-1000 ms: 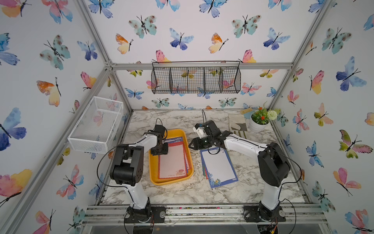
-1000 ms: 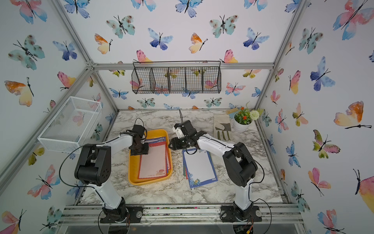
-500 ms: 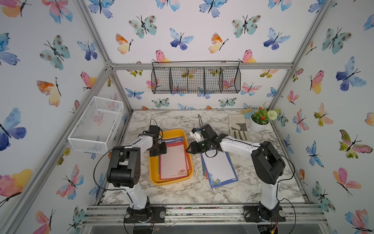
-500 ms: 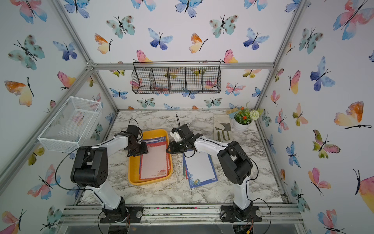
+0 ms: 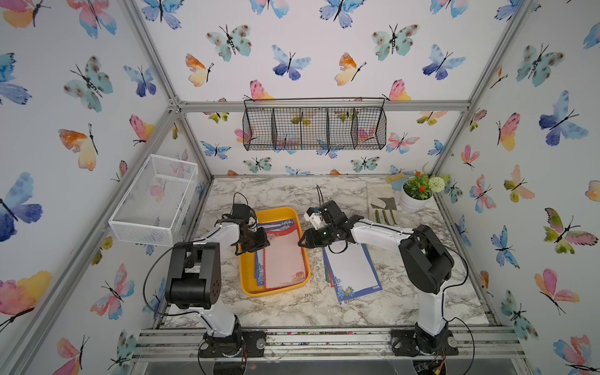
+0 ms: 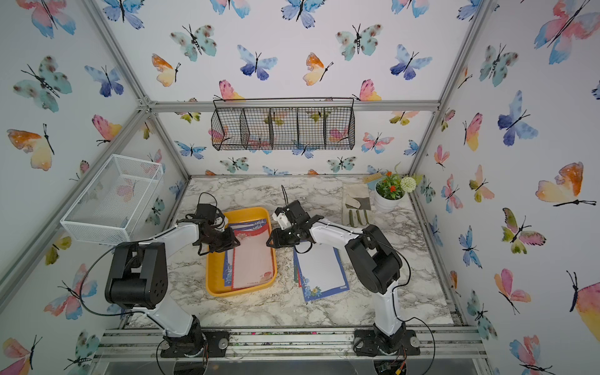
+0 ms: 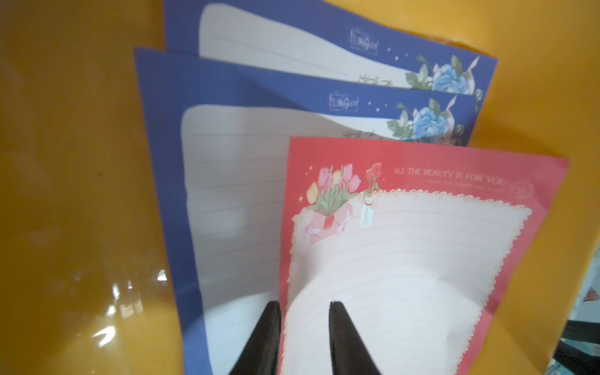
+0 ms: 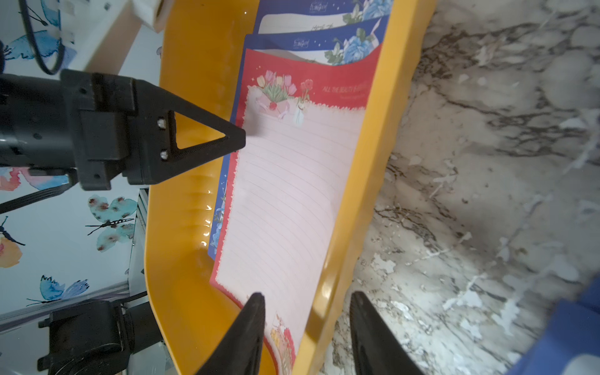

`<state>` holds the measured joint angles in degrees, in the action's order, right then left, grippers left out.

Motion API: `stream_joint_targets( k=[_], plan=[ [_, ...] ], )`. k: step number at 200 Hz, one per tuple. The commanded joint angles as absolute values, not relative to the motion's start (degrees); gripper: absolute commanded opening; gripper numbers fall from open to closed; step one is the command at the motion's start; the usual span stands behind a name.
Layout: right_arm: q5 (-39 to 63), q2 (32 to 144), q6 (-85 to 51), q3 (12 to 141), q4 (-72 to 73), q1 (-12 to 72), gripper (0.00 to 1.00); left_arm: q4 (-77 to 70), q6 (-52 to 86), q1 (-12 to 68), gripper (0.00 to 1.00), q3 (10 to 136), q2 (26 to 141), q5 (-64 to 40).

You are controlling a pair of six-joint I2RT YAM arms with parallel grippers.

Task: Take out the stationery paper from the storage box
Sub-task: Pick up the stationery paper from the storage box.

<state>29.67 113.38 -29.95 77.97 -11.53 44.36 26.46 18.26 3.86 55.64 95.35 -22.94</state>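
Yellow-orange storage box sits between two low-stretched arms: left gripper narrowly parted astride the red stationery paper, right gripper half-open straddling the box wall, empty.

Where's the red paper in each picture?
Top view: red paper in the yellow box, on top of the pile.
Top view: there too.
Left wrist: over the blue sheets, close up.
Right wrist: in the yellow box, on top.
Shared landmark: the yellow box.
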Motion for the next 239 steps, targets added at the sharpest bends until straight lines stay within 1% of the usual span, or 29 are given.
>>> stream_joint_targets(
  k=[1, 15, 40, 57, 90, 111, 128, 135, 141, 148, 152, 167, 186, 226, 239],
  plan=[
    [30.4, 114.2, -30.4, 79.1, -11.0, 44.8, 0.46, 24.9, 19.0, 3.7, 0.27, 54.5, 93.0, -28.8],
    [30.4, 114.2, -30.5, 79.1, -11.0, 44.8, 0.46, 24.5, 19.2, 3.7, 0.28, 54.0, 92.7, -30.6],
    [30.4, 114.4, -30.6, 79.2, -11.0, 44.8, 0.45, 23.8, 19.0, 3.4, 0.32, 53.0, 92.6, -32.2],
    [30.5, 114.4, -30.7, 79.2, -11.0, 44.8, 0.45, 23.1, 19.0, 3.2, 0.32, 52.2, 92.3, -33.3],
    [30.4, 114.2, -30.8, 79.1, -10.6, 44.9, 0.45, 21.1, 19.2, 2.4, 0.27, 50.0, 91.1, -36.2],
    [30.4, 114.3, -31.0, 79.1, -10.4, 44.9, 0.45, 20.0, 19.1, 2.2, 0.23, 49.0, 90.5, -37.6],
    [30.4, 114.2, -31.1, 79.1, -10.3, 44.9, 0.44, 19.3, 19.0, 2.2, 0.22, 48.3, 90.4, -39.1],
    [30.4, 114.3, -31.1, 79.1, -10.3, 44.9, 0.44, 19.2, 18.7, 2.2, 0.24, 48.1, 90.7, -39.6],
    [30.5, 114.3, -31.1, 79.2, -10.3, 44.9, 0.45, 19.3, 18.6, 2.1, 0.27, 48.0, 90.9, -39.9],
    [30.6, 114.4, -31.2, 79.2, -10.3, 44.9, 0.44, 19.3, 18.5, 2.2, 0.34, 47.8, 91.2, -39.9],
    [30.5, 114.4, -31.1, 79.2, -10.3, 44.9, 0.44, 19.3, 18.4, 2.2, 0.36, 47.7, 91.3, -39.8],
    [30.5, 114.3, -31.2, 79.2, -10.3, 44.9, 0.44, 19.3, 18.2, 2.2, 0.38, 47.4, 91.7, -39.0],
    [30.4, 114.3, -31.3, 79.4, -10.3, 44.9, 0.44, 19.3, 18.0, 2.1, 0.35, 47.2, 92.1, -38.3],
    [29.7, 114.0, -30.9, 80.0, -10.6, 44.9, 0.44, 19.3, 17.5, 2.2, 0.2, 47.4, 91.6, -37.3],
    [29.3, 113.8, -30.6, 80.3, -11.0, 45.0, 0.44, 19.3, 17.4, 2.1, 0.13, 47.5, 90.8, -36.7]
  ],
)
